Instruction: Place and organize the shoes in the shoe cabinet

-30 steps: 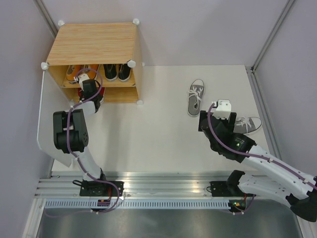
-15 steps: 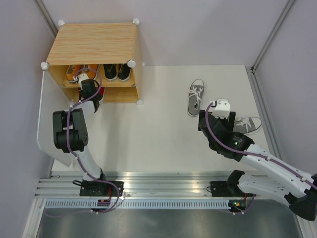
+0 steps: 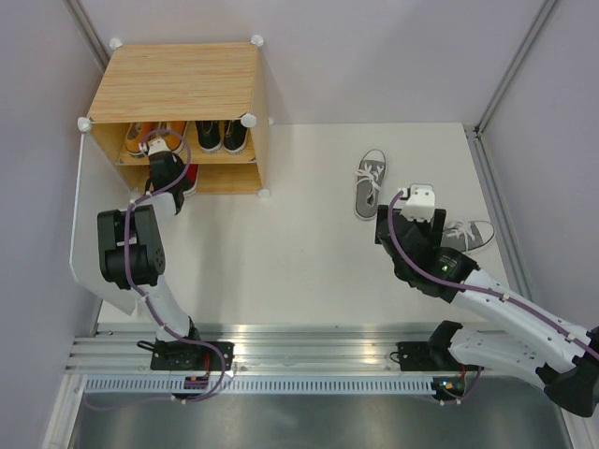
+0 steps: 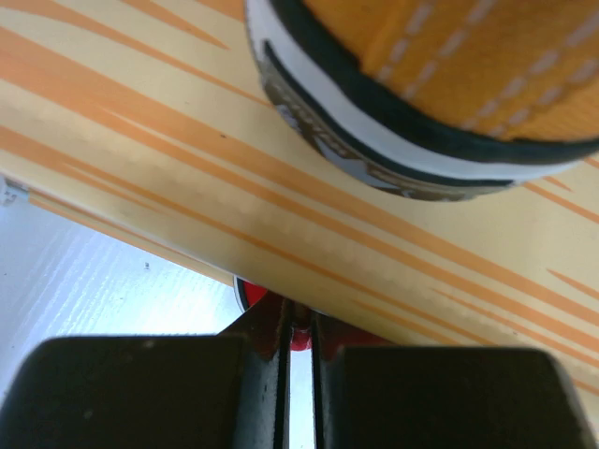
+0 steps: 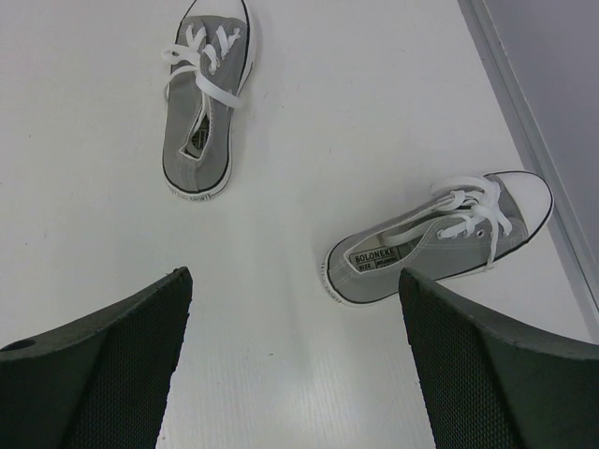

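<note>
Red sliver (image 4: 262, 301) unclear behind closed left fingers (image 4: 140, 393); right fingers (image 5: 94, 374) wide, empty, above grey shoes (image 5: 201, 103)

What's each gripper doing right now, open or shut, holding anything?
Left gripper: shut, by the red shoe in the shoe cabinet; whether it grips it cannot be told.
Right gripper: open, empty, above the two grey shoes.

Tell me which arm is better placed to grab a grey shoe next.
Right. The right gripper is open, close by the grey shoes; the left gripper is shut, far off at the shoe cabinet.
</note>
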Controlling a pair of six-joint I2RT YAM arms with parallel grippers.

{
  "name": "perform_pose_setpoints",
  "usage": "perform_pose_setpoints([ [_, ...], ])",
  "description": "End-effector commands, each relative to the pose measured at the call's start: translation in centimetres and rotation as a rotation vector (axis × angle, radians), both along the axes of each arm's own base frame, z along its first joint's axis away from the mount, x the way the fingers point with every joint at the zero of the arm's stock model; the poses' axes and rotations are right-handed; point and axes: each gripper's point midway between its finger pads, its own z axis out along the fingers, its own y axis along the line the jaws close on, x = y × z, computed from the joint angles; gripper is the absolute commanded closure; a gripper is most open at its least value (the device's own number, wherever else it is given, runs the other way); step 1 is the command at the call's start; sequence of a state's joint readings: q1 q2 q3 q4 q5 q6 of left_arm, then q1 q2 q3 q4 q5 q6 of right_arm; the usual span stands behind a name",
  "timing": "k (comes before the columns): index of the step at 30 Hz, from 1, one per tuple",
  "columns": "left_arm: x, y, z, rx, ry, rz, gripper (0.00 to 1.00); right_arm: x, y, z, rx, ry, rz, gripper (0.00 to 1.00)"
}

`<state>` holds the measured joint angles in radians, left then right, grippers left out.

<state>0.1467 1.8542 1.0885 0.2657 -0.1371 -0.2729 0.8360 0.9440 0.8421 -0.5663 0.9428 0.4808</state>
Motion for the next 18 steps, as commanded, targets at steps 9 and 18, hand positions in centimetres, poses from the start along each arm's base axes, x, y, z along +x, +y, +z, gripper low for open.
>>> perform_pose_setpoints([
  [9, 1.2, -2.9, 5.7, 0.034, -0.217, -0.143, 0.98, 0.4, -0.2, 0.5, 0.025, -0.032, -0.010, 0.05],
  [18, 2.6, -1.2, 5.1, 0.052, -0.184, -0.077, 0.98, 0.5, -0.5, 0.2, 0.021, -0.024, -0.011, 0.05],
])
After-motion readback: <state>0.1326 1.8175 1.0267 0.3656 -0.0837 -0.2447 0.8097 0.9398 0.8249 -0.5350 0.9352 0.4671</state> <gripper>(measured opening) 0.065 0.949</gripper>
